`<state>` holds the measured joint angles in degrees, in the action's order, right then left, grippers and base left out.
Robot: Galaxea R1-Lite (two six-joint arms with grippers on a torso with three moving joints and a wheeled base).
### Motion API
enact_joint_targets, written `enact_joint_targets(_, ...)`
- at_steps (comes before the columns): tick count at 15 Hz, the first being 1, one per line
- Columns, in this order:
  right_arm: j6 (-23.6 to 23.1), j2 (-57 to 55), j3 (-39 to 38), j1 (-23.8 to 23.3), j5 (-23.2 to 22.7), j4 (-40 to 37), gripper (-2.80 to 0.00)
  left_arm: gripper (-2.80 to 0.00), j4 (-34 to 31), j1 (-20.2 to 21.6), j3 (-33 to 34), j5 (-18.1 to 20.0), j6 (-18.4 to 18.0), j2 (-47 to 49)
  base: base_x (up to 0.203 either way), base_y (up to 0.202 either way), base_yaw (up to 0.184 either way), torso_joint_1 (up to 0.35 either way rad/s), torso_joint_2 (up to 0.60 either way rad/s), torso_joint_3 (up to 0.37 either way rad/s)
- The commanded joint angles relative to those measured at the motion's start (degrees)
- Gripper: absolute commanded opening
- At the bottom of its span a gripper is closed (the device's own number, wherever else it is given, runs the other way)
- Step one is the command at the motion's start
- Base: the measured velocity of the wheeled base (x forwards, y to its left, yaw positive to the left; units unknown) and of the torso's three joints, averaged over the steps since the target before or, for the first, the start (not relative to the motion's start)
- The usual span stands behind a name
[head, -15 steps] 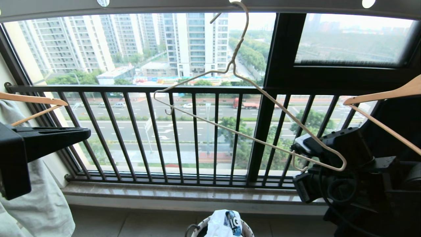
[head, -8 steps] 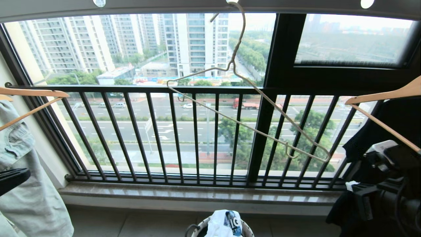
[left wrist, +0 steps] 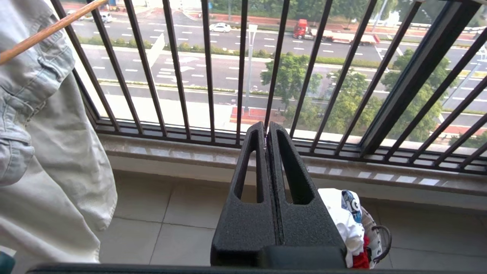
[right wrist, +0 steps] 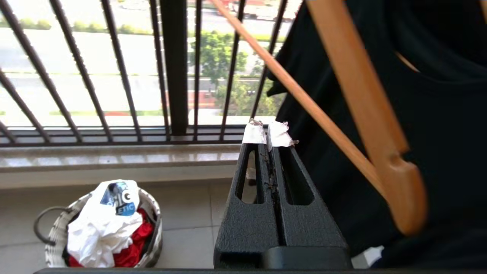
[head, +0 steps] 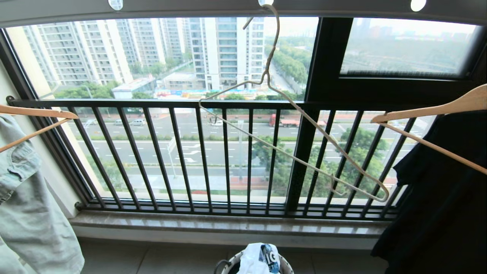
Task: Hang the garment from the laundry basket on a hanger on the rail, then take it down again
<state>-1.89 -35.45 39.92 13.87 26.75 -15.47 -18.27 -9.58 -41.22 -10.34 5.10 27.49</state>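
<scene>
While both black hands are closed on nothing, the white T-shirt with the dark blue chest print (head: 257,258) lies crumpled in the small round white woven basket (head: 228,265) on the floor. It is low and ahead of the right hand (right wrist: 268,139) and low to the right of the left hand (left wrist: 266,131); the right looks slightly nearer. The thin cream wire hanger (head: 289,125) hangs tilted from the grey rail (head: 190,7) above.

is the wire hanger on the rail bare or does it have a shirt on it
Bare. The wire hanger hangs empty from the rail; the white T-shirt lies crumpled in the laundry basket.
</scene>
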Motion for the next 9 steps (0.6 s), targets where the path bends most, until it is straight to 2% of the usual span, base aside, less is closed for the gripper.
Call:
enact_joint_targets(1, 0.0, 10.2, 7.1, -3.8, 4.3, -9.9, -2.8, -2.8, 0.1, 3.5, 4.9, 0.1, -0.1, -6.1, 0.0, 0.0, 0.0, 0.0, 0.0, 0.0)
enact_joint_targets(3, -0.1, 13.9, 9.1, -7.0, 8.2, -15.3, -2.8, -2.8, 3.5, 4.3, 10.5, 0.0, -0.3, -10.9, 0.0, 0.0, 0.0, 0.0, 0.0, 0.0)
enact_joint_targets(5, -0.4, 17.2, 8.4, -10.1, 8.6, -18.6, -2.8, -2.8, 8.5, 6.1, 13.9, -1.2, -0.2, -12.0, 0.0, 0.0, 0.0, 0.0, 0.0, 0.0)
enact_joint_targets(6, -0.8, 18.8, 7.3, -12.0, 8.5, -19.2, -2.8, -2.8, 9.0, 7.1, 14.5, -0.2, -0.7, -13.7, 0.0, 0.0, 0.0, 0.0, 0.0, 0.0)
enact_joint_targets(7, -1.6, 20.5, 5.8, -12.6, 7.8, -19.2, -2.8, -2.8, 9.2, 7.6, 15.0, 2.8, -2.1, -15.3, 0.0, 0.0, 0.0, 0.0, 0.0, 0.0)
enact_joint_targets(9, -2.7, 25.4, -0.3, -12.8, 2.8, -17.3, -2.8, -2.8, 9.0, 8.6, 17.3, 6.2, -3.7, -20.0, 0.0, 0.0, 0.0, 0.0, 0.0, 0.0)
